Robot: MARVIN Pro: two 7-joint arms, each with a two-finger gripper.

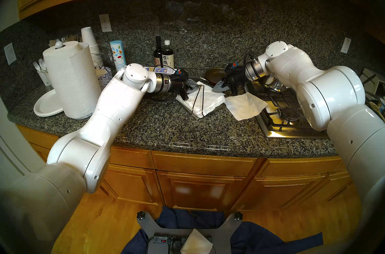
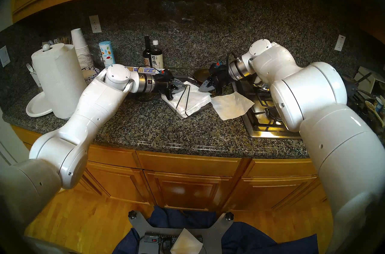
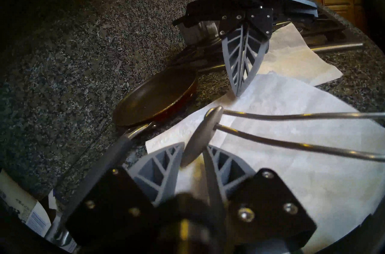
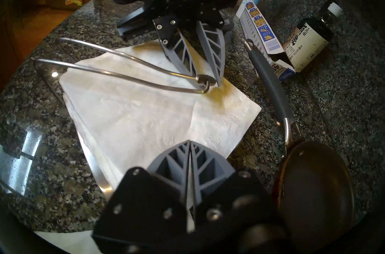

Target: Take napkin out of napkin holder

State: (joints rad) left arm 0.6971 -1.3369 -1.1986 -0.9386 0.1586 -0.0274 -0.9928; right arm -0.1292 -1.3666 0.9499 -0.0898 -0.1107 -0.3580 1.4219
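Observation:
The napkin holder, a flat grey tray (image 1: 217, 108), carries a thick stack of white napkins (image 1: 210, 99). Its wire arm (image 1: 198, 99) is raised off the stack. My left gripper (image 1: 195, 86) is shut on the arm's oval pad (image 3: 200, 137), which also shows between its fingertips in the right wrist view (image 4: 206, 81). A single white napkin (image 1: 245, 105) lies flat on the counter to the right of the tray, its far corner over the stove edge. My right gripper (image 1: 217, 88) is shut and empty, hovering at the stack's far right corner (image 4: 190, 143).
A dark frying pan (image 1: 214, 75) sits just behind the tray, its handle pointing left. The gas stove (image 1: 287, 118) is under my right arm. Two bottles (image 1: 163, 55), a paper towel roll (image 1: 70, 80) and paper cups stand at the back left.

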